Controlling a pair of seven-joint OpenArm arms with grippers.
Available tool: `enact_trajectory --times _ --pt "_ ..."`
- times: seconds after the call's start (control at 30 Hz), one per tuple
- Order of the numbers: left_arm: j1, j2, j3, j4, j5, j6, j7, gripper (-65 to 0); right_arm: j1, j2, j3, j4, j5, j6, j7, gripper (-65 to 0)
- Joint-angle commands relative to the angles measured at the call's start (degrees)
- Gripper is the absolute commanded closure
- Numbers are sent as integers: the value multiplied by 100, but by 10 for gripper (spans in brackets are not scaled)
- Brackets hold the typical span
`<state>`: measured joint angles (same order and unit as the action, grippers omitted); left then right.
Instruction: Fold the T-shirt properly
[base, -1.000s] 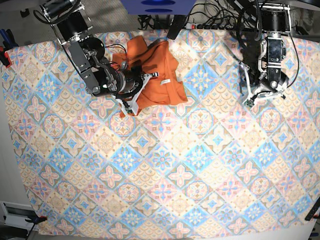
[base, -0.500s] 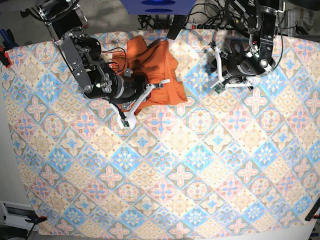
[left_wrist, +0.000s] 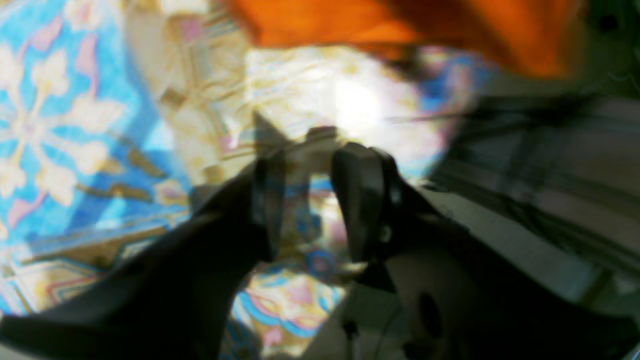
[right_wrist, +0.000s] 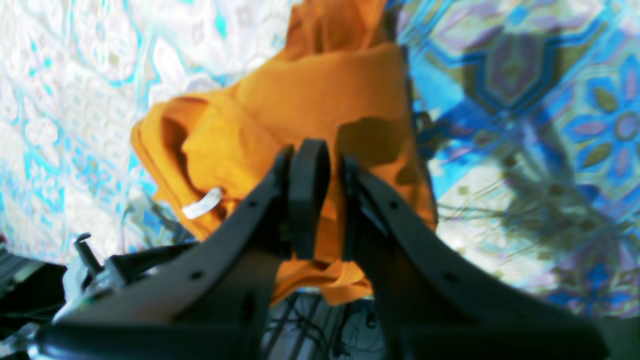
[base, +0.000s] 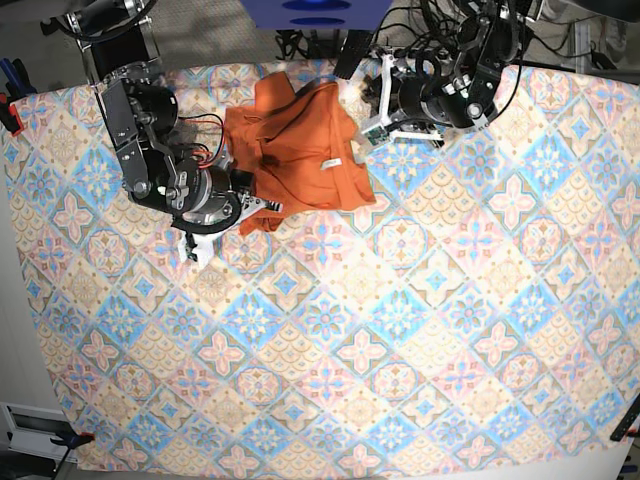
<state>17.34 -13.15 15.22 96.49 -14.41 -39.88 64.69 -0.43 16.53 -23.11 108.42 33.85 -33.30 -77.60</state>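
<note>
Patterned tablecloth (base: 400, 330) is spread over the table, and the T-shirt (base: 300, 150) is bunched near its far edge. It is flanked by both arms. The right fingers (right_wrist: 312, 200) are nearly clenched, seemingly empty; the left fingers (left_wrist: 320, 200) are parted, empty, beside its far-side hem.

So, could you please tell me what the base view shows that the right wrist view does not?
Only the base view shows most of both arms: the left claw near the shirt's far right edge, the right claw at its near left edge, plus the whole tablecloth. Only the right wrist view shows the right claw's fingers nearly together in front of the fabric; I cannot tell whether they pinch it. Both show the crumpled orange T-shirt with its small white tag.
</note>
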Motion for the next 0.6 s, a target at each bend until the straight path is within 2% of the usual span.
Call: enact_trajectory --times 0.0,0.13,0.3,0.37,0.5,0.57 --pt "-165 27 29 -106 -49 -12 -64 -204 82 30 21 99 66 2 -7 -67" --pt "-666 308 232 -1064 -49 -12 -73 -204 82 136 21 99 57 -59 28 -67" --pt "-921 581 232 -1539 -49 -12 -302 -204 65 223 188 81 -400 -472 -51 -67" --pt "-983 730 232 -1548 13 -12 -310 -204 65 285 188 -16 -488 -472 -240 -67" --pt "-1176 783 170 -1565 92 -12 -310 -205 56 294 188 -60 -497 -472 -240 -67" --pt "-1308 792 -76 -1715 74 -12 -302 -205 47 338 188 -60 -497 -481 -240 -67"
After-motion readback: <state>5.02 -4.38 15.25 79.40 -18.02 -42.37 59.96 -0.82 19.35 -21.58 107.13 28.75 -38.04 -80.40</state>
